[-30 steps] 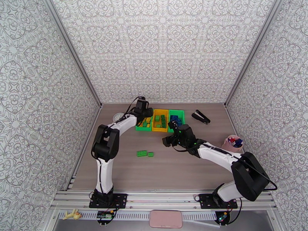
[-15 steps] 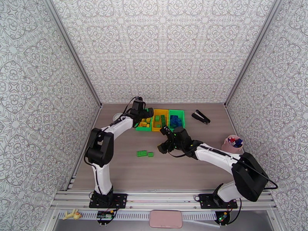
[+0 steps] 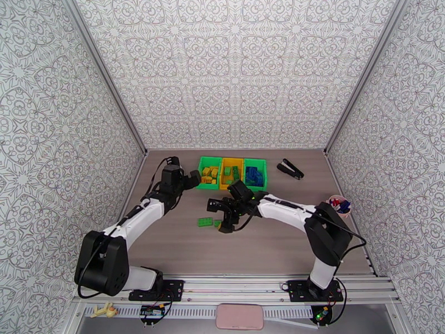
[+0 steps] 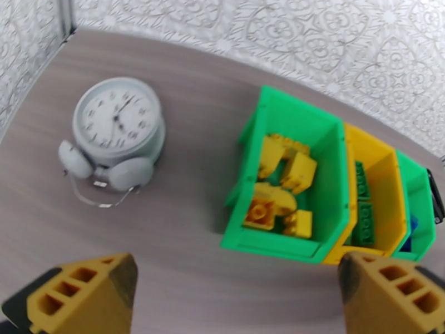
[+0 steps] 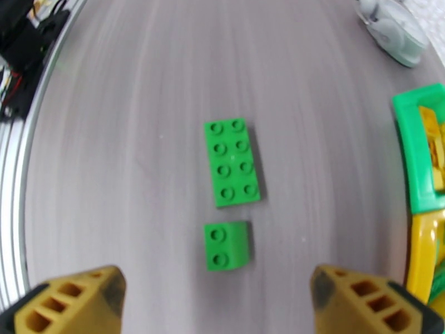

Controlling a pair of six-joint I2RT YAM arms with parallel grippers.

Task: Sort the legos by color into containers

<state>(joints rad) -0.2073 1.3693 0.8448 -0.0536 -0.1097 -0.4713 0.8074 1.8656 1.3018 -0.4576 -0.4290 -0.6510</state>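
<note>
Two green legos lie loose on the wood-grain table (image 3: 267, 246) just left of centre in the overhead view: a long eight-stud brick (image 5: 232, 161) and, close below it in the right wrist view, a small two-stud brick (image 5: 225, 246), not touching. Above centre sits the row of joined containers: a left green bin (image 3: 200, 172) with yellow bricks (image 4: 278, 185), a yellow bin (image 3: 221, 175) with green bricks, and a right green bin (image 3: 265, 172) with blue ones. The right gripper (image 3: 219, 216) hangs over the two loose bricks, its jaws spread wide and holding nothing. The left gripper (image 3: 192, 179), left of the bins, is likewise wide apart and empty. A white alarm clock (image 4: 118, 126) lies at the upper left of the left wrist view.
</note>
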